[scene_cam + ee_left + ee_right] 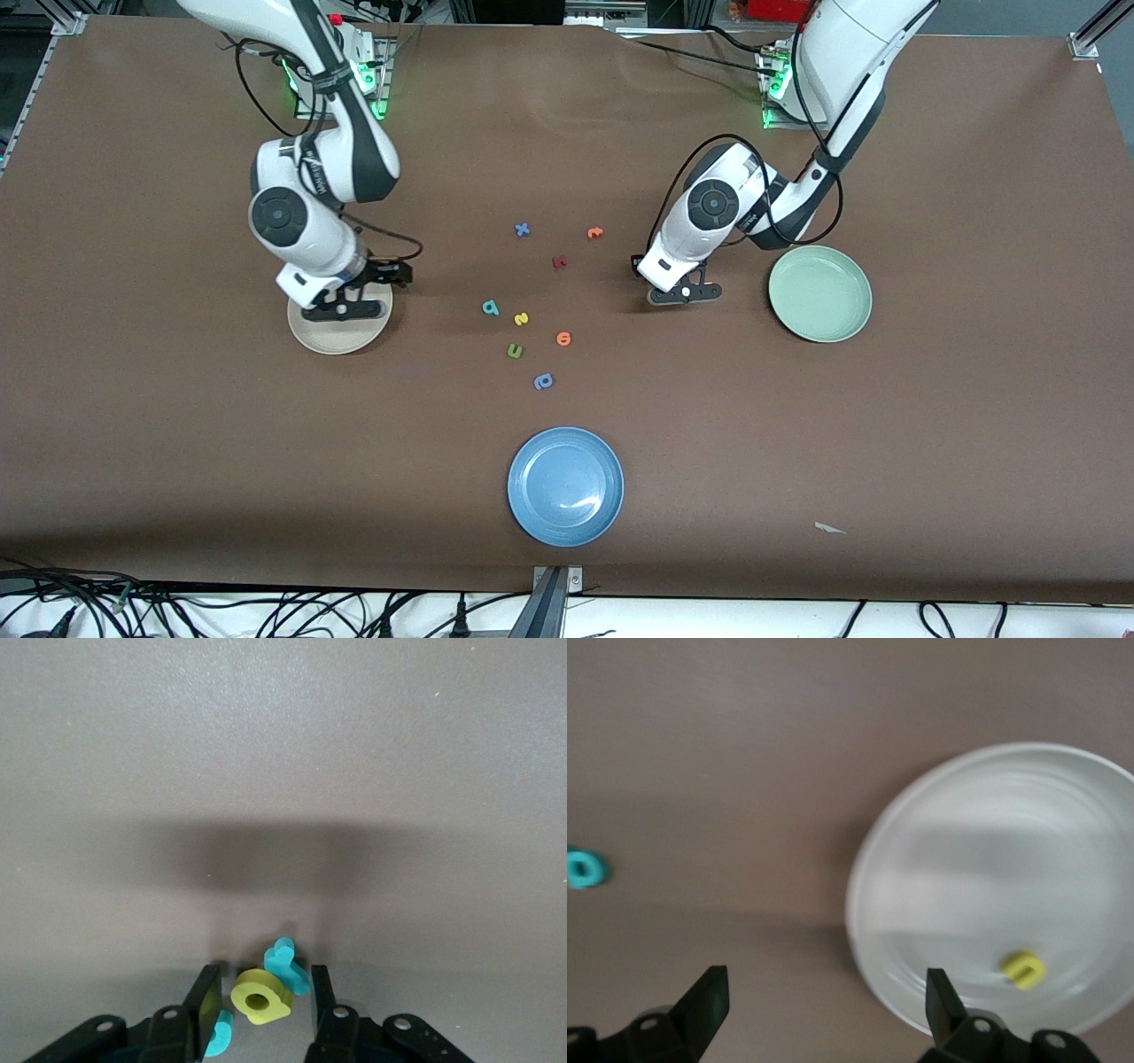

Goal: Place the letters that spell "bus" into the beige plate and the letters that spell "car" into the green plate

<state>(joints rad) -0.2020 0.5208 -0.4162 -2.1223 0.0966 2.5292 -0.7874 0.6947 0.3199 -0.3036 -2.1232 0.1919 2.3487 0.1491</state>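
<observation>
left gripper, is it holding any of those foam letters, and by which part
The left gripper has a small yellow foam letter a and a teal foam letter between its fingers; whether they are pinched cannot be told. The right gripper is open over the round beige plate, holding nothing.

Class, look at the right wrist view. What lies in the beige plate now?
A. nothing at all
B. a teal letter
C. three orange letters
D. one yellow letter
D: a single yellow letter lies in the beige plate, below the right gripper with its jaws open; the only teal letter in that view lies on the table.
</observation>
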